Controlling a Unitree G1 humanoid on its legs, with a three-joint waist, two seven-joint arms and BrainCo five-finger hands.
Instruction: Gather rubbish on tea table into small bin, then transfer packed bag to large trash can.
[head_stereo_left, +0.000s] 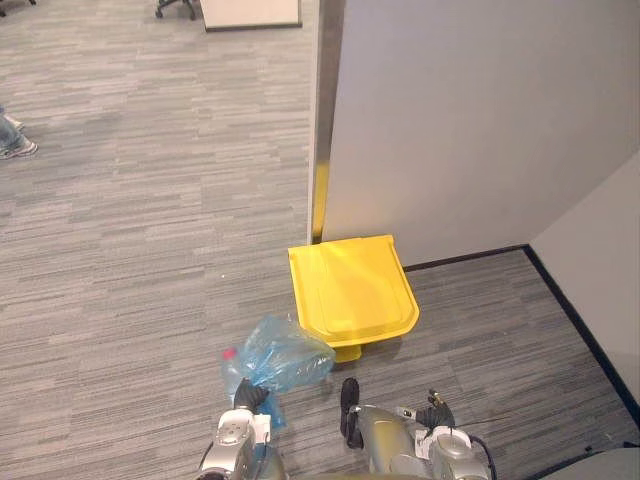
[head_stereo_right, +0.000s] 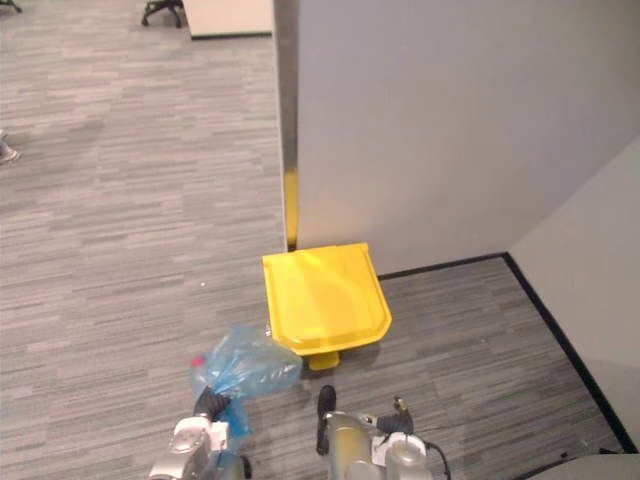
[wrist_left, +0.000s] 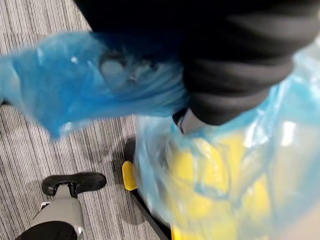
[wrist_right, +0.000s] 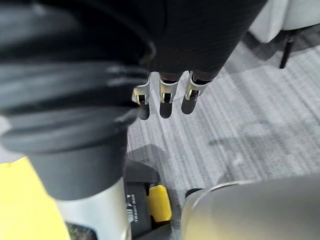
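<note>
Grey carpet floor; left hand grips blue plastic rubbish bag, closed yellow trash can just ahead-right of it, right hand hanging slack.

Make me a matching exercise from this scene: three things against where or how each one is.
Things:
1. blue bag
2. yellow trash can
3. office chair

Places or states:
A. far off across the carpet
B. lid shut, standing by the wall
C. gripped by the left robot hand

Pairs: 1-C, 2-B, 3-A.
</note>
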